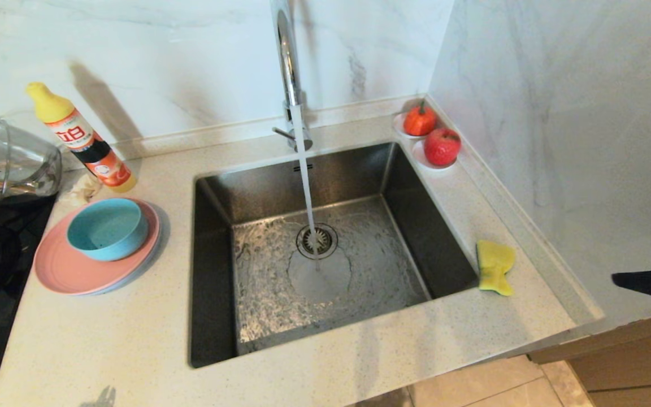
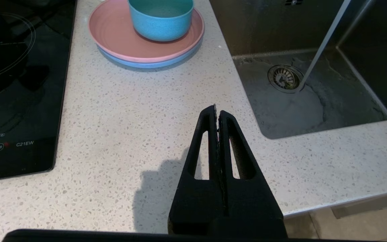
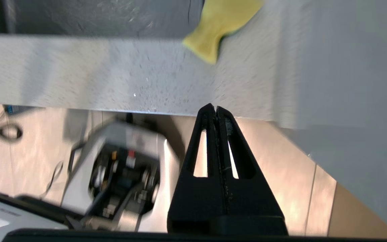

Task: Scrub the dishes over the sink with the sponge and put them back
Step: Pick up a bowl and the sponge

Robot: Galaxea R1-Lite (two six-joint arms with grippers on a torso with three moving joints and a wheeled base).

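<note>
Right tool (image 3: 216, 108) pinched together and empty, short of the crumpled yellow sponge (image 3: 221, 25) lying ahead of it at the sink's edge.

Arriving closed, it would likely shove the sponge into the running steel sink (image 1: 325, 249). The left tool (image 2: 217, 109), also together, hangs over the speckled stone bench (image 2: 129, 134); the teal bowl (image 2: 160, 16) on stacked pink plate (image 2: 113, 37) waits beyond it, marble walls behind.

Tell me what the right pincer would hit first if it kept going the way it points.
Probably the speckled white countertop edge; the crumpled yellow sponge lies just beyond. The right pincer is shut; depth is unclear.
</note>
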